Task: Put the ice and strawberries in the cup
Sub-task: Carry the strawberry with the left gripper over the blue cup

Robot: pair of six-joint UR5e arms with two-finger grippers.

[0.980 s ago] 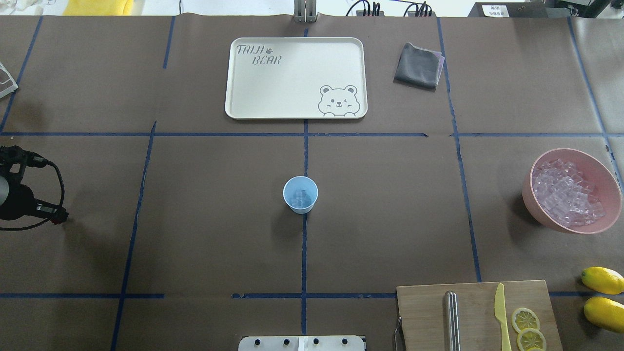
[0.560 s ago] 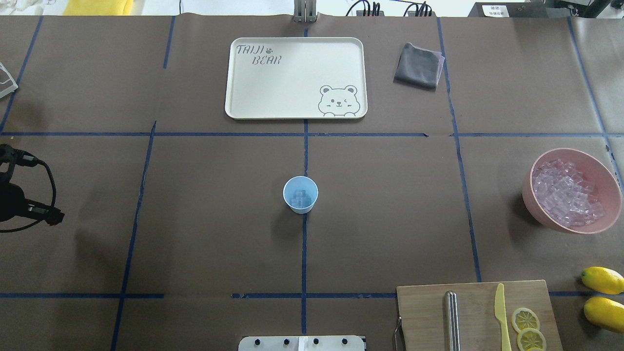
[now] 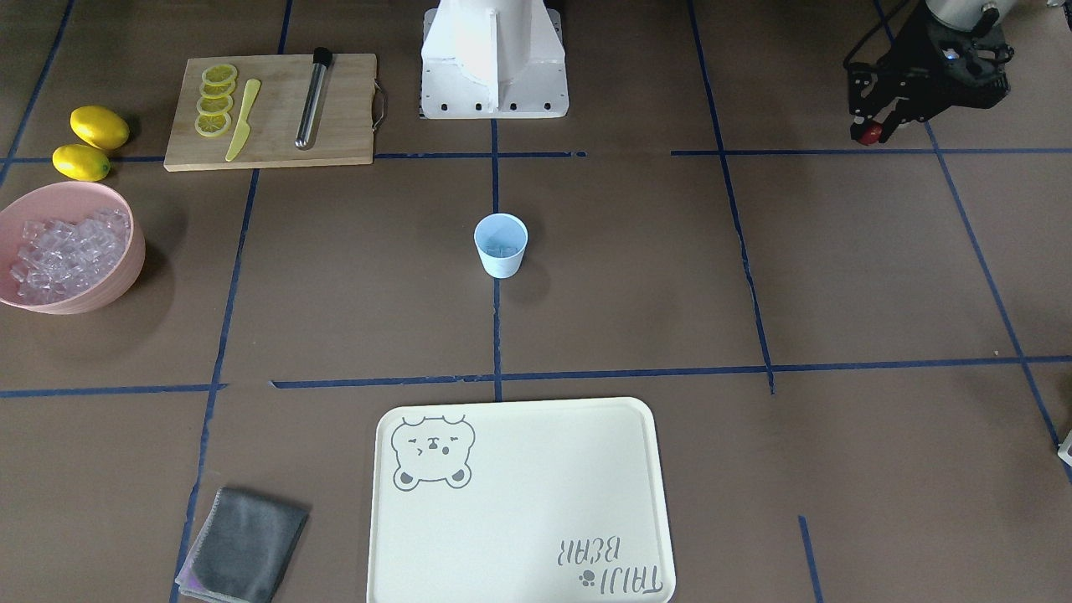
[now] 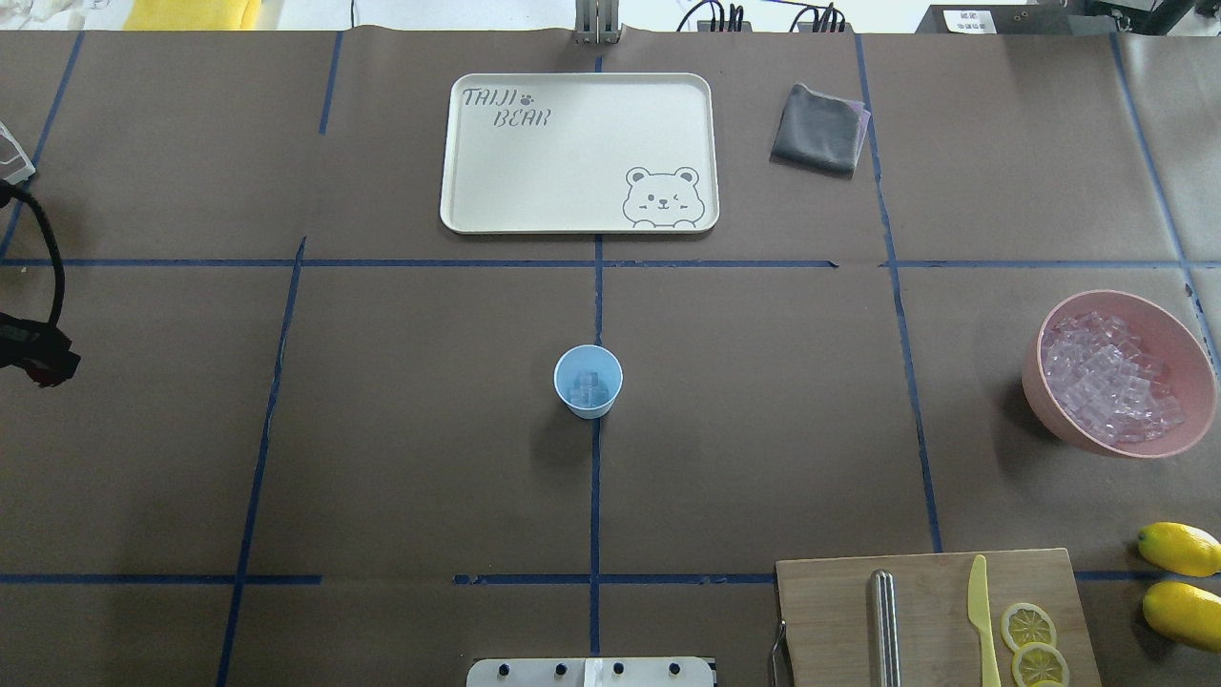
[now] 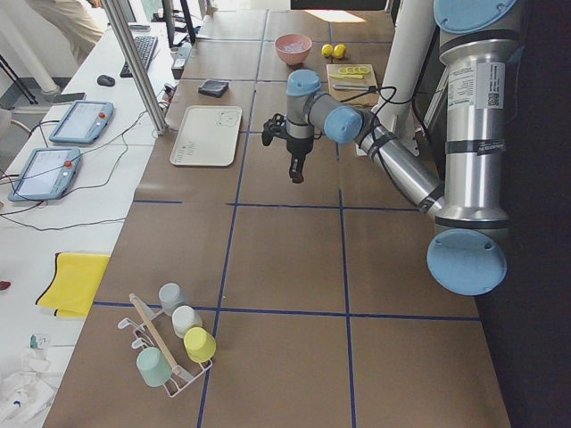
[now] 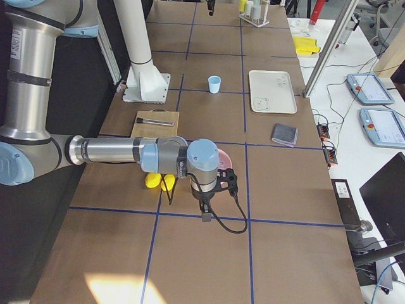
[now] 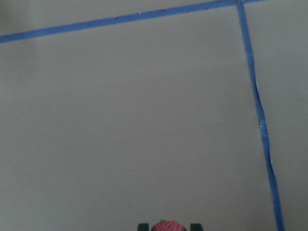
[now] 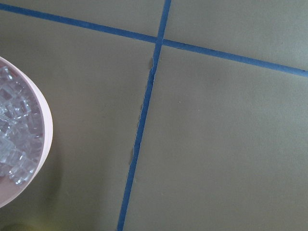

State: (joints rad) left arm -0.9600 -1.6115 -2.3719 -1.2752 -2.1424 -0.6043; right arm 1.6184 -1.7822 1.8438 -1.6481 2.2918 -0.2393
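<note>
Left arm: reached out over its own end of the table, forearm sloping down. The wrist is turned so the left gripper points straight down and hangs clear of the brown paper. The fingers are black and stubby with squared tips. They're clamped on the strawberry, which is small, rounded and red with pimpled, seedy skin, and sits right between the tips. Nothing else touches them. Under them I see only bare paper and blue tape lines.

The cup is well away from those fingers, upright on a tape line at the middle of the table. It's light blue, smooth and tapered, with no handle. A few cubes of ice, clear and glassy, lie in its bottom.

Right arm: forearm stretched out low and level, wrist bent so the right gripper points down above the paper. Only the side camera catches it, so I can't tell if its fingers are apart or together, or if they hold anything.

The pink bowl sits just beside those fingers. It's round and matte, with more ice heaped inside, and its rim shows at the left edge of the right wrist view. Two yellow lemons, glossy and oval, lie near them too, partly hidden behind the wrist in the side view.
</note>
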